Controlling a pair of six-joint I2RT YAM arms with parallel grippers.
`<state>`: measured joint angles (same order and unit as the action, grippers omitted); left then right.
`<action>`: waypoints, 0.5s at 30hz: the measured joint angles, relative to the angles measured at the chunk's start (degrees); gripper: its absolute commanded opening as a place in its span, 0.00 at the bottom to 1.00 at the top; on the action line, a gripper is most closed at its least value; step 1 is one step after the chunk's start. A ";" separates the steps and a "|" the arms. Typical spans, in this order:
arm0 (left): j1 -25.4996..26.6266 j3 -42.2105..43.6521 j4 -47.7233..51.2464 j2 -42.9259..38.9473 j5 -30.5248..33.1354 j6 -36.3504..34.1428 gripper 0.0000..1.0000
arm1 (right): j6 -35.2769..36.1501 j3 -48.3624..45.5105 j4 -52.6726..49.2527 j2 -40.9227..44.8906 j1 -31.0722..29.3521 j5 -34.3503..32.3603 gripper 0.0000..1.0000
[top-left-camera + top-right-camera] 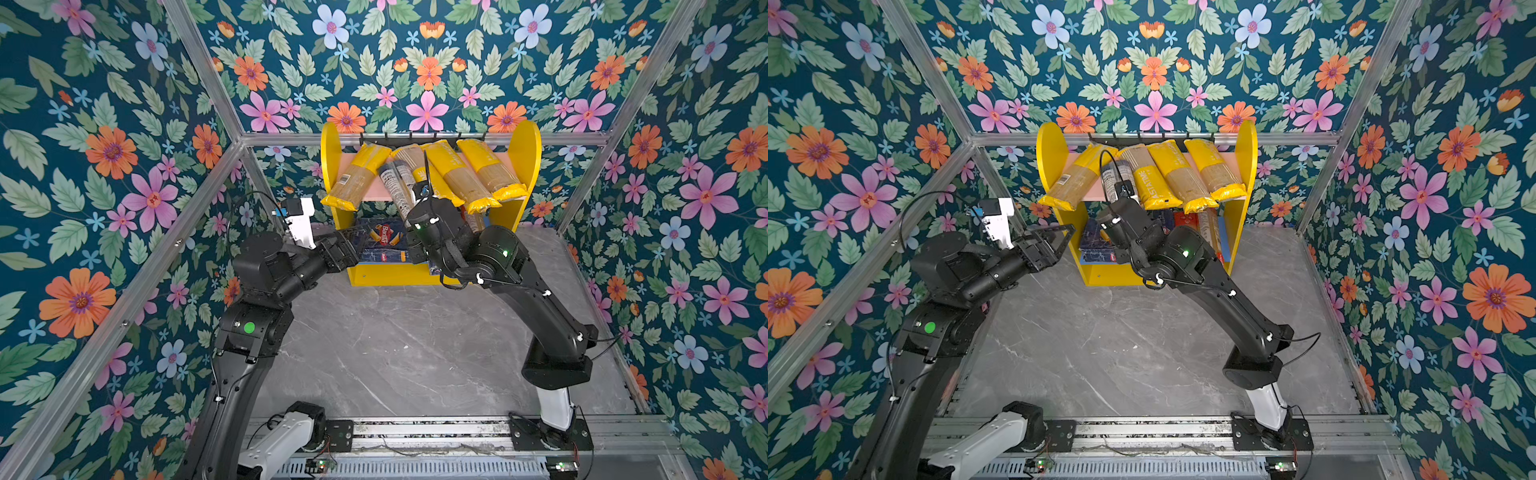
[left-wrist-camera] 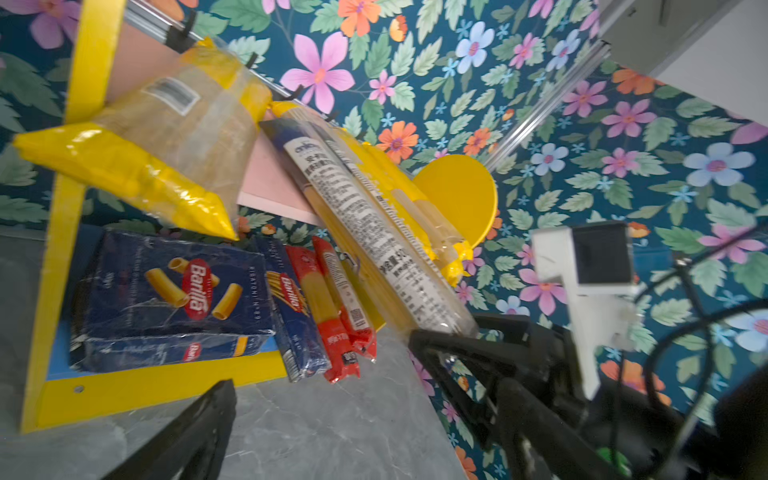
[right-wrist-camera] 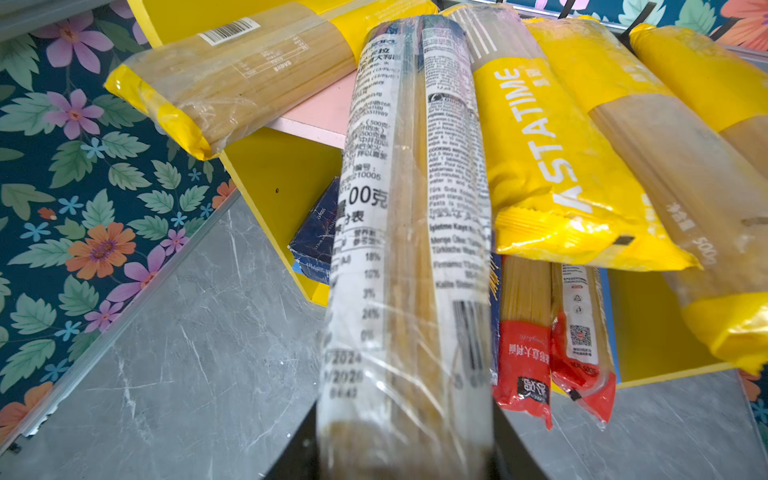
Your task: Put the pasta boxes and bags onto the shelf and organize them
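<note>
Navy bag at upper tier.
We find it tilted across the front edge of the pink upper board, between yellow bags; its lower end overhangs the shelf, clamped by the right gripper; left gripper released beside the shelf.

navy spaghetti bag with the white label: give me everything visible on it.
The navy spaghetti bag is a long slim clear-film packet, dark navy at its far end, with white printed labels, a barcode and pale spaghetti showing through. It lies tilted: far end on the pink upper board, against the PASTATIME bag, near end overhanging the front, clamped by the right gripper.
</note>
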<state>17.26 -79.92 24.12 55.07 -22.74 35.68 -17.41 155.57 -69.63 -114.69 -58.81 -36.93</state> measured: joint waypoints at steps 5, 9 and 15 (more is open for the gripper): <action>0.00 0.55 2.97 -1.92 7.93 -3.39 1.00 | -0.15 0.04 -0.79 -0.07 -1.70 -2.54 0.21; 0.00 1.18 3.37 -2.23 11.26 -5.16 1.00 | -0.20 0.92 -1.07 -0.68 -2.36 -2.67 0.22; 0.00 1.77 3.87 -1.79 12.96 -6.32 1.00 | -0.35 3.78 -0.74 -3.54 -2.36 -3.30 0.23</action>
<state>17.26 -78.15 27.99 53.28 -9.78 29.36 -17.76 159.35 -70.37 -118.24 -61.17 -40.23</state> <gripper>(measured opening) 0.996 0.413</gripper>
